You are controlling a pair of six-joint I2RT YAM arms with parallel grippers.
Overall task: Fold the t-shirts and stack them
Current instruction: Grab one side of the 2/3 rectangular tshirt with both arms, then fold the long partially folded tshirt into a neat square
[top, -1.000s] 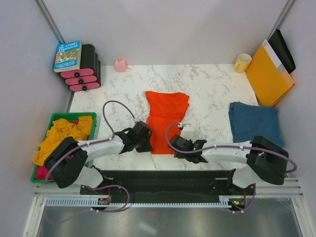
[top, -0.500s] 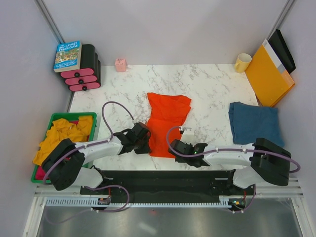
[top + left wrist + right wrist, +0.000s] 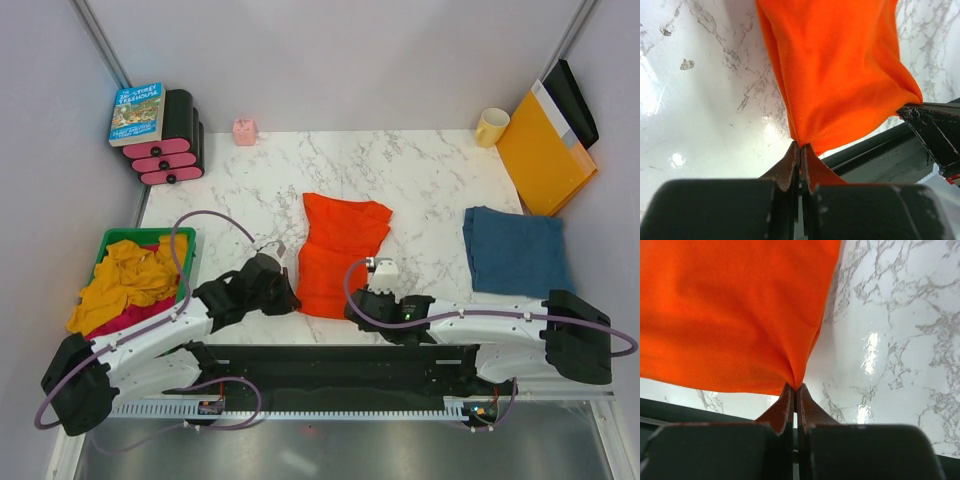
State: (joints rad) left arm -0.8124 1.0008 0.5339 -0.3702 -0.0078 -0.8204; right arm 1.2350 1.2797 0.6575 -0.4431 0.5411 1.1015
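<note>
Two t-shirts: you see the orange-red t-shirt [image 3: 338, 250] mid-frame on the tabletop [image 3: 420, 175], the blue t-shirt [image 3: 515, 250] at right.
Left hand [image 3: 800, 146]: pinches its lower-left corner.
Right hand [image 3: 794, 386]: pinches its lower-right corner.

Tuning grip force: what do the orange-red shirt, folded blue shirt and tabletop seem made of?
Bright orange-red t-shirt: soft matte cloth, perhaps cotton; bunches into folds. Denim-blue folded t-shirt: soft matte cloth, rumpled edges. White marble-patterned tabletop: hard, glossy, with glare spots; stone or laminate, unclear.
</note>
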